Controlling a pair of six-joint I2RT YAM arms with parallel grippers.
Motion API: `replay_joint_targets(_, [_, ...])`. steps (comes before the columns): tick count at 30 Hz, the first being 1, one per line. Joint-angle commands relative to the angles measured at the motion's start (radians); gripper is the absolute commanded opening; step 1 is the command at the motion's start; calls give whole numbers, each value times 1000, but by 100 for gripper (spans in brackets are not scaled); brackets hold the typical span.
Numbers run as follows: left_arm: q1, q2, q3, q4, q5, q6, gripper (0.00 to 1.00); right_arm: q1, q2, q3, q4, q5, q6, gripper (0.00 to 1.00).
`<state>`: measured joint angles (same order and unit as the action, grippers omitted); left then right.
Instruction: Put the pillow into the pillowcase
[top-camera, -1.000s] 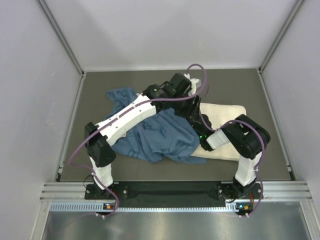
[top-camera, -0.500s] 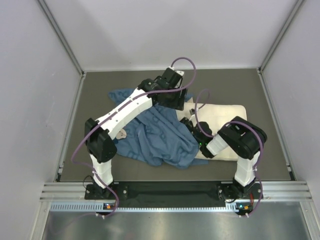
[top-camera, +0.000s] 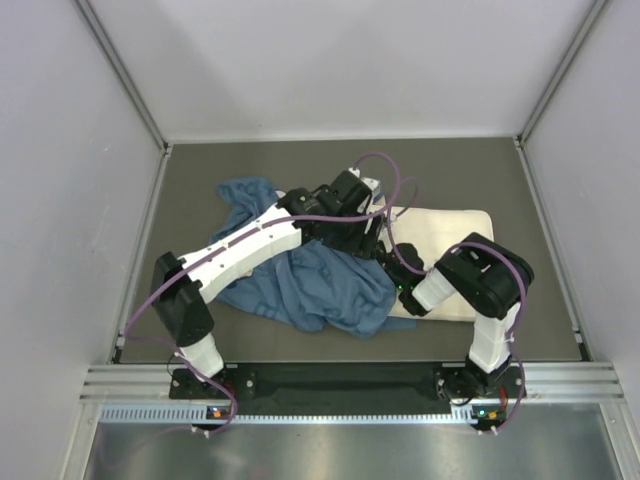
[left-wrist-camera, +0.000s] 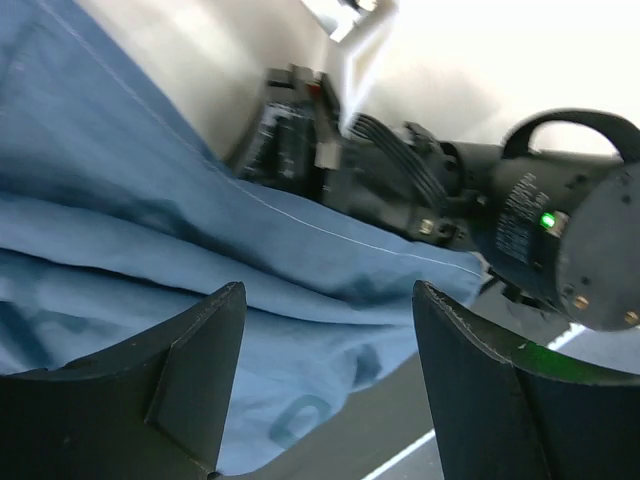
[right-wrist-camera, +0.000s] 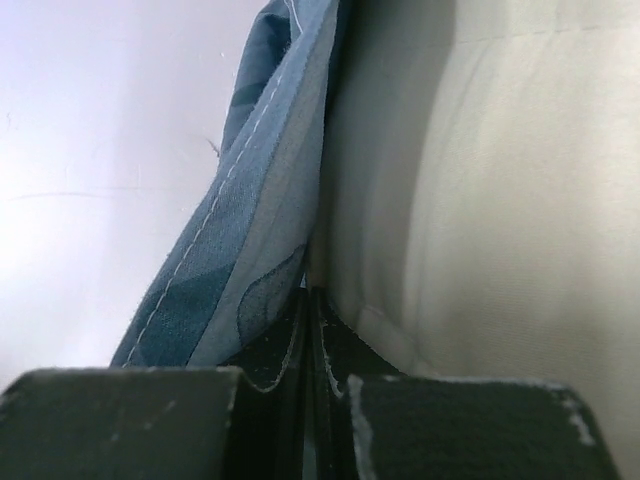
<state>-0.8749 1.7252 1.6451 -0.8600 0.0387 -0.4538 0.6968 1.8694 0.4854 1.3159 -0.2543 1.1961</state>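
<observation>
The blue pillowcase (top-camera: 320, 285) lies crumpled across the middle of the mat. The cream pillow (top-camera: 450, 225) lies to its right, its left end under the blue fabric. My right gripper (top-camera: 385, 258) sits low at that overlap. In the right wrist view its jaws (right-wrist-camera: 312, 295) are shut, pinching the hemmed edge of the pillowcase (right-wrist-camera: 250, 200), and the pillow (right-wrist-camera: 500, 200) presses against the right finger. My left gripper (top-camera: 365, 232) hovers just behind it. It stands open (left-wrist-camera: 325, 380) over the folds of the pillowcase (left-wrist-camera: 150, 250) with nothing between its fingers.
The right arm's wrist (left-wrist-camera: 540, 230) is close in front of the left gripper. Purple cables (top-camera: 385, 165) loop above both arms. White walls enclose the grey mat (top-camera: 480, 170) on three sides, and a metal rail (top-camera: 330, 385) runs along the near edge.
My left gripper has opened wider and swung from the back of the pillowcase down toward the right gripper. The right arm has held still.
</observation>
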Motion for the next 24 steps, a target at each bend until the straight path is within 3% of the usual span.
replay_joint_targets(1, [-1,-36,-40,88,12,-42,72,21,-13,5,-6,-2,-56,0])
replay_joint_targets(8, [-7,-7,-51,154,-14,-52,72,23,-56,-4,-52,12,-85,0])
replay_joint_targets(13, [-7,34,-50,179,-30,-65,64,24,-61,-5,-50,13,-86,0])
replay_joint_targets(18, [-9,45,-34,179,-26,-63,39,24,-58,-5,-53,12,-84,0])
replay_joint_targets(19, [-7,39,-31,162,-26,-60,30,24,-58,-4,-56,13,-84,0])
replay_joint_targets(22, [-9,7,-36,144,-20,-59,13,23,-53,2,-73,15,-87,0])
replay_joint_targets(24, [-7,-21,-30,135,-7,-54,11,23,-44,8,-75,12,-86,0])
